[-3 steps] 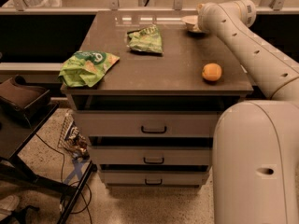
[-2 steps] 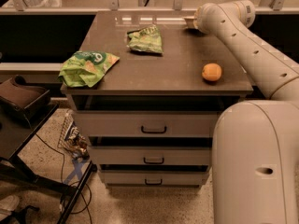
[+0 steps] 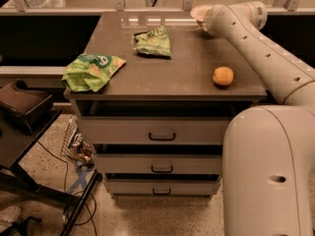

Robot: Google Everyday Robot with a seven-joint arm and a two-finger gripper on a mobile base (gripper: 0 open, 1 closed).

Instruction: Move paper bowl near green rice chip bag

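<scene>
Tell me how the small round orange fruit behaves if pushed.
Being round, the orange fruit probably rolls; near the edge of the brown table, it might fall. The gripper is far back, at the off-white paper bowl.

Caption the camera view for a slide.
Gripper at the off-white round paper bowl, back right of the brown cabinet top; bright light-green glossy rice chip bag lies front left.
</scene>
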